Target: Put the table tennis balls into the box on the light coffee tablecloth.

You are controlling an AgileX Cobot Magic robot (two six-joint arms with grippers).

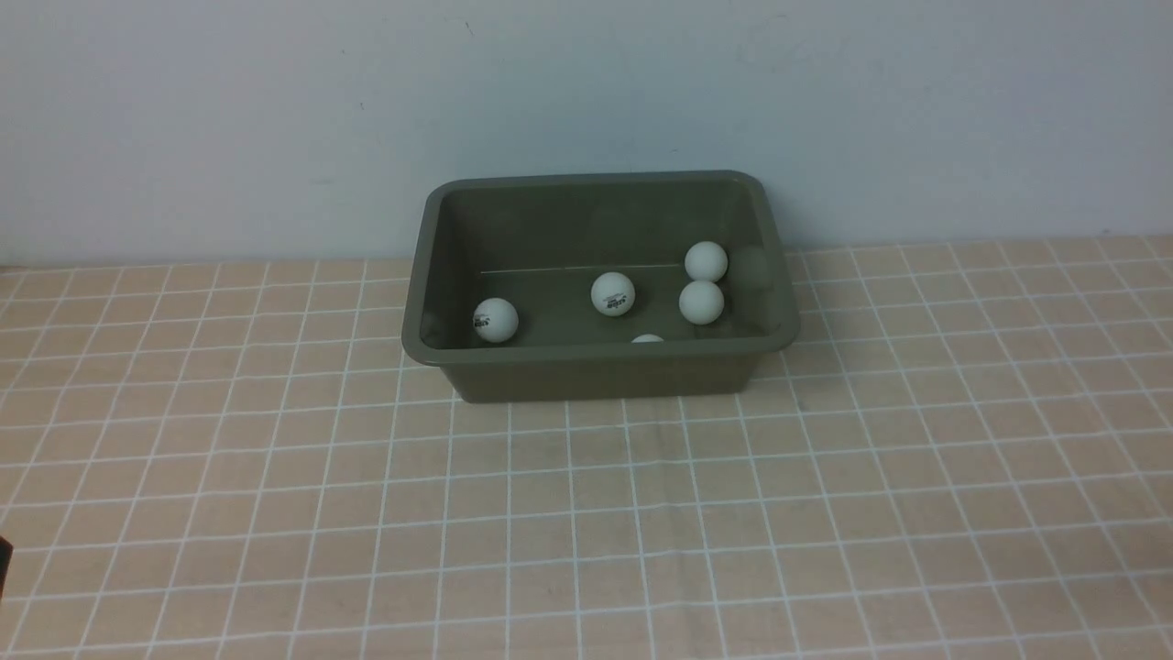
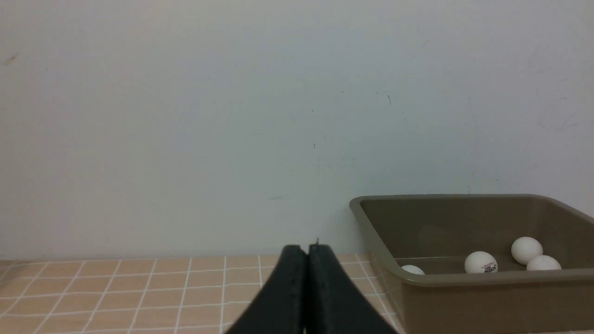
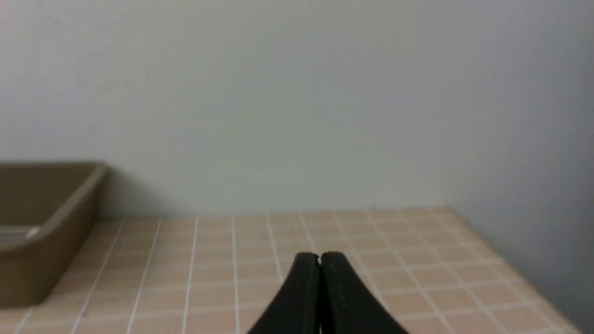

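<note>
The olive-green box (image 1: 586, 362) stands on the light coffee tablecloth (image 1: 586, 513) near the back wall. Inside it lie several white table tennis balls: one at the left (image 1: 495, 320), one in the middle (image 1: 613, 293), two at the right (image 1: 706, 261) (image 1: 701, 302), and one only partly showing behind the near rim (image 1: 647, 338). The box (image 2: 487, 301) and balls (image 2: 481, 262) also show in the left wrist view. My left gripper (image 2: 307, 250) is shut and empty, left of the box. My right gripper (image 3: 319, 258) is shut and empty, right of the box (image 3: 41, 246).
A pale wall runs right behind the box. The cloth's right edge (image 3: 492, 250) shows in the right wrist view. A small dark part (image 1: 5, 564) shows at the front view's left edge.
</note>
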